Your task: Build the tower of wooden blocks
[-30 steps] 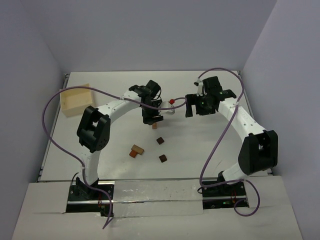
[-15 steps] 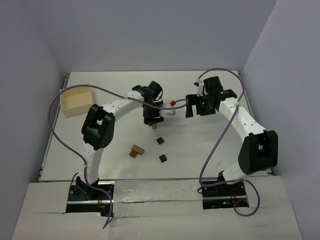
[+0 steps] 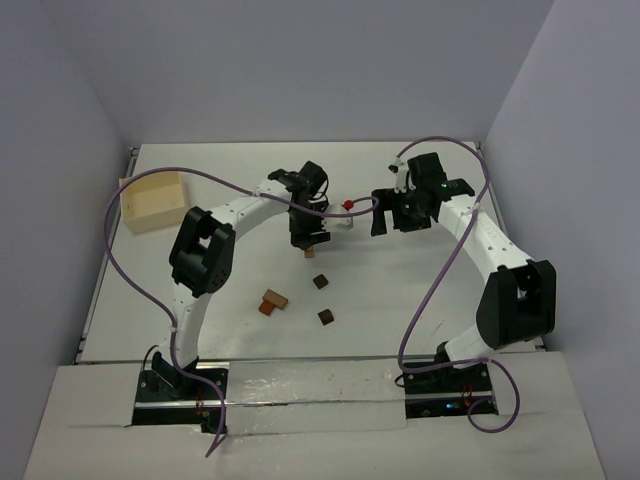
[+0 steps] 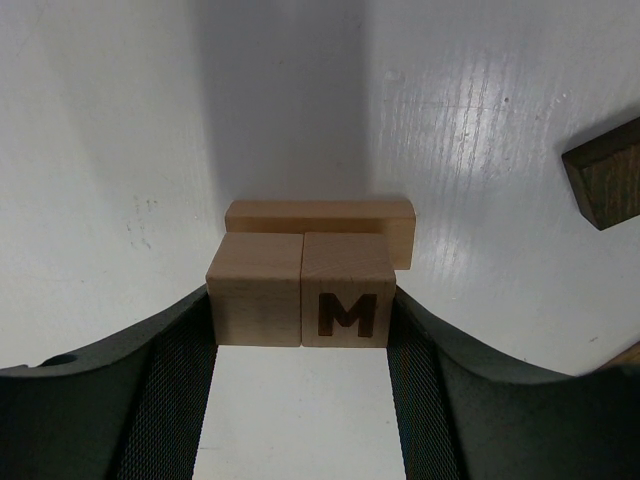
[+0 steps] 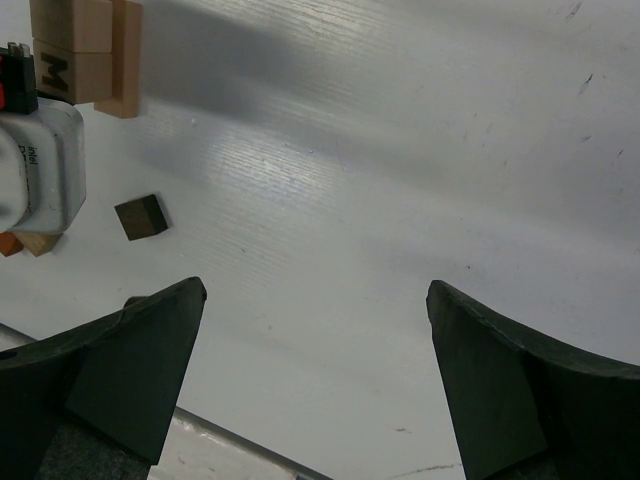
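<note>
My left gripper [image 3: 310,240] is shut on two light tan wood blocks side by side, a plain cube [image 4: 255,292] and a cube marked M [image 4: 348,300]. A longer tan piece [image 4: 320,218] lies just beyond them, touching them. I cannot tell whether it rests on the table. The same blocks show at the top left of the right wrist view [image 5: 78,48]. A dark brown cube [image 4: 605,185] lies to the right. My right gripper [image 3: 380,220] is open and empty over bare table. Two dark cubes [image 3: 320,281] [image 3: 326,316] and a tan and orange pair [image 3: 272,300] lie nearer the front.
A pale tan open box stands at the back left. A small white part with a red knob [image 3: 347,204] sits between the two grippers. Purple cables [image 3: 440,280] loop over both arms. White walls close the table's back and sides.
The left arm's elbow has swung to the right and its gripper has shifted slightly right with the blocks. The right arm and the loose blocks have not moved.
</note>
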### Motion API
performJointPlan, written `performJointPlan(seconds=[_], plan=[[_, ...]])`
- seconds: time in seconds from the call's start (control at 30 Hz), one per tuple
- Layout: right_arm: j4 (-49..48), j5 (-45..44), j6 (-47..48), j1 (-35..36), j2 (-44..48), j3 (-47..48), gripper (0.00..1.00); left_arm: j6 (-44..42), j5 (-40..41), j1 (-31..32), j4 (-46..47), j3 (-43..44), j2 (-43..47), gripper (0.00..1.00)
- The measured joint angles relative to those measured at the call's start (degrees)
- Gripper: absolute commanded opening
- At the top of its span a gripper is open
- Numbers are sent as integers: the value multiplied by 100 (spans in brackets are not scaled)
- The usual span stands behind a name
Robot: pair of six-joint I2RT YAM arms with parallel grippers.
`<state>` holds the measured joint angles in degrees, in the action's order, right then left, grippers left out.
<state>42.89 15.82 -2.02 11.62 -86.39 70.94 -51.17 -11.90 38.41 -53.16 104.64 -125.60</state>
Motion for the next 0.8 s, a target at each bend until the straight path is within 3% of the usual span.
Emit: performJointPlan(seconds=[0.8], plan=[[0, 17, -2, -26, -19, 0, 100, 123, -51, 0, -166, 265, -163, 14]])
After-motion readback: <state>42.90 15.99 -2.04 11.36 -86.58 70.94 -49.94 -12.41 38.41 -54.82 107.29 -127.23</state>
